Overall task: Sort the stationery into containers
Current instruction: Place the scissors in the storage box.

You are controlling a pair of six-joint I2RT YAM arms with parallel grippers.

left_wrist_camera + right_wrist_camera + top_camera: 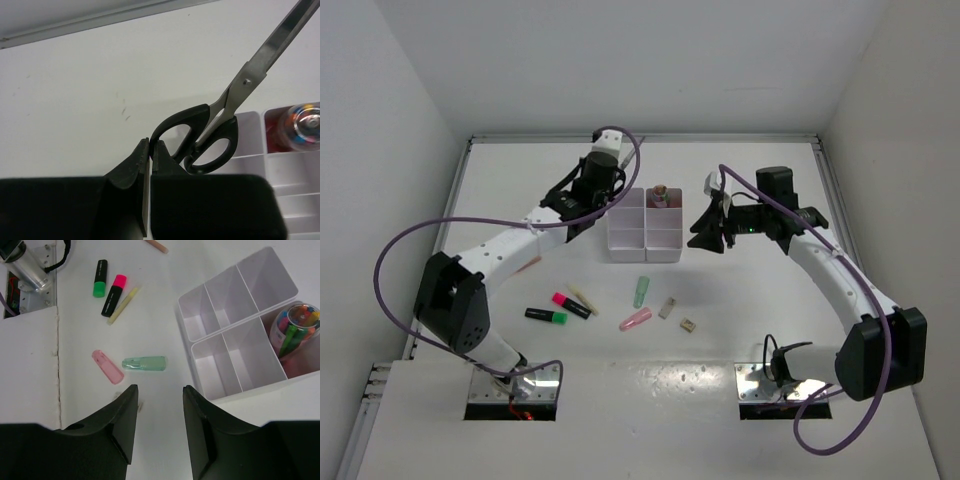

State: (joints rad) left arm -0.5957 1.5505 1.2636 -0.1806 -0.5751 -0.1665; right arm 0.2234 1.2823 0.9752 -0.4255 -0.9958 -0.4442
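Top view, L to R, everything placed vs the tray (625, 243). Furthest left of it, on its near side, I saw the green highlighter (546, 316). Next came the pink highlighter (571, 304) w/ a tan stick (583, 298) just beside it. All three lay flat on the tabletop (750, 300).

The left gripper (150, 147) hung at the tray's far-left corner. Its jaws were pressed together, clamped on one handle loop of the scissors (234, 97). The scissors were tilted, blades pointing up and away, handles by that same corner.

The tray had six compts, w/ a clear jar (660, 196) of coloured bits standing in the far-right one.

On the tray's near side, apart from it, lay the green piece (641, 291) and pink piece (635, 319), w/ two small erasers (667, 308) to their right.

Right of the tray the right gripper (160, 392) hovered, jaws apart & unloaded.
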